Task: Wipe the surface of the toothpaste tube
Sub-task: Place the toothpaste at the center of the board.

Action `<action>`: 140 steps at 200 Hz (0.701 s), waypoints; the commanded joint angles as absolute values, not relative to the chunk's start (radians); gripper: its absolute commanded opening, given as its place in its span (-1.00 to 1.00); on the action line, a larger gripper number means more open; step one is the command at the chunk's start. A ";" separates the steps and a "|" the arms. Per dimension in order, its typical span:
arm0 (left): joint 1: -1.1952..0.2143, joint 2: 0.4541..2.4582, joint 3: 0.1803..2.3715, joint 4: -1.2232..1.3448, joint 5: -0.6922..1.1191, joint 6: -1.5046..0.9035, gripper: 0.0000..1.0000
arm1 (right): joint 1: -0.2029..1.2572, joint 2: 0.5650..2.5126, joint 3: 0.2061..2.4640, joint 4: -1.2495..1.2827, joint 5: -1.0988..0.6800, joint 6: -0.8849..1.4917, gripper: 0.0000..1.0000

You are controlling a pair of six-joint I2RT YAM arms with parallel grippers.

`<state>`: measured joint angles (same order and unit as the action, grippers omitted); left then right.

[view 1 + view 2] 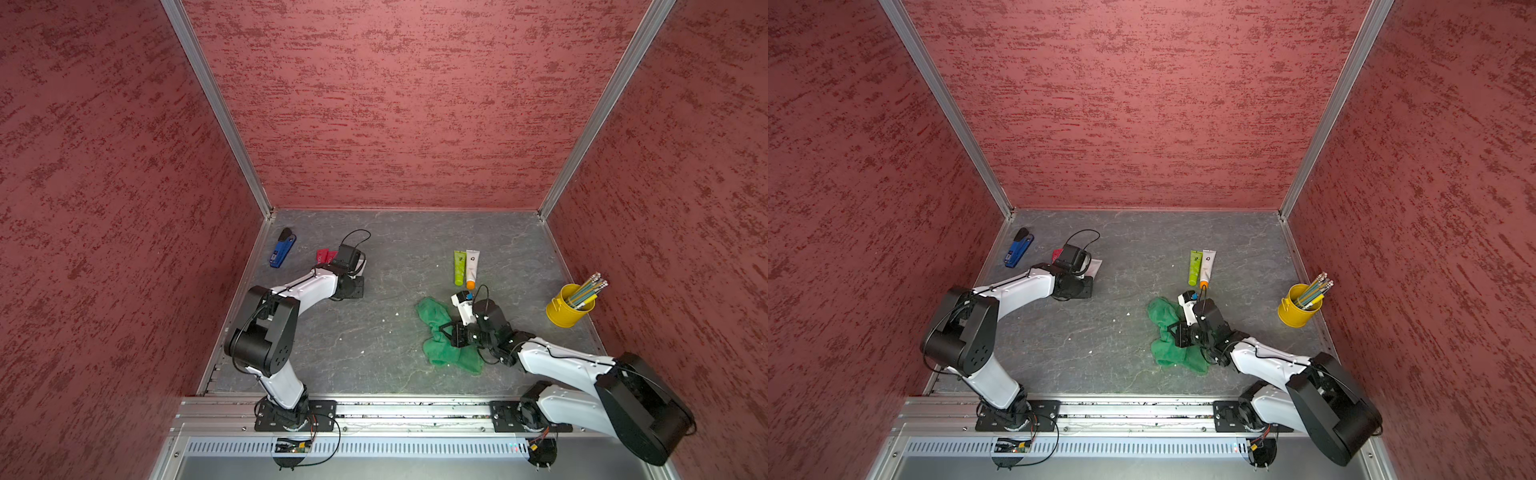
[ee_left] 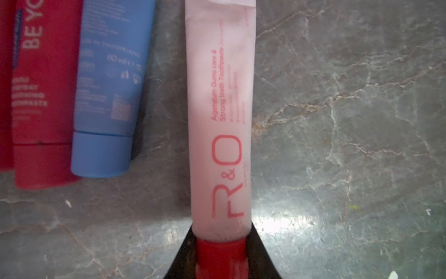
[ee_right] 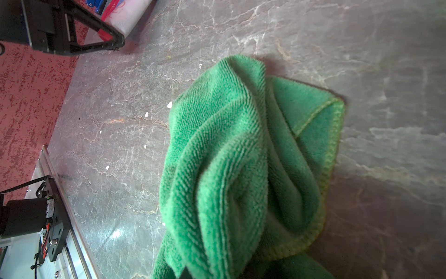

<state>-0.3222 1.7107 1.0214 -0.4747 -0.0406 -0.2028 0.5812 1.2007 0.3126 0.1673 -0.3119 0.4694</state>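
Though low, right hand [image 1: 447, 331] on cloth [image 1: 432, 313].

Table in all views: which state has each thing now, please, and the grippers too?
pink toothpaste tube: capped, gripped at its cap
left gripper: shut on pink toothpaste tube
green cloth: bunched up
right gripper: shut on green cloth
blue tube: capped, lying flat
red tube: capped, lying flat
yellow bucket: upright, holds pencils

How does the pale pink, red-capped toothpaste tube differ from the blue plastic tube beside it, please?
The pale pink toothpaste tube has a contrasting red cap; the blue plastic tube has a matching one. The left pincer grips the pink one's cap; the blue one lies free. Both point the same way.
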 commanded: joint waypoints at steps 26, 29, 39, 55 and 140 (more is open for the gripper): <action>-0.274 1.770 1.088 -0.534 -0.003 -0.179 -0.83 | 0.590 1.191 0.306 0.185 -0.322 0.451 -1.00; -0.271 1.772 1.089 -0.537 -0.001 -0.178 -0.81 | 0.591 1.192 0.307 0.186 -0.321 0.451 -1.00; -0.263 1.785 1.097 -0.547 0.009 -0.183 -0.72 | 0.590 1.191 0.307 0.185 -0.320 0.451 -1.00; -0.254 1.802 1.108 -0.557 0.020 -0.186 -0.54 | 0.593 1.195 0.308 0.185 -0.319 0.451 -1.00; -0.248 1.763 1.126 -0.613 -0.020 -0.205 0.05 | 0.604 1.218 0.318 0.180 -0.316 0.446 -1.00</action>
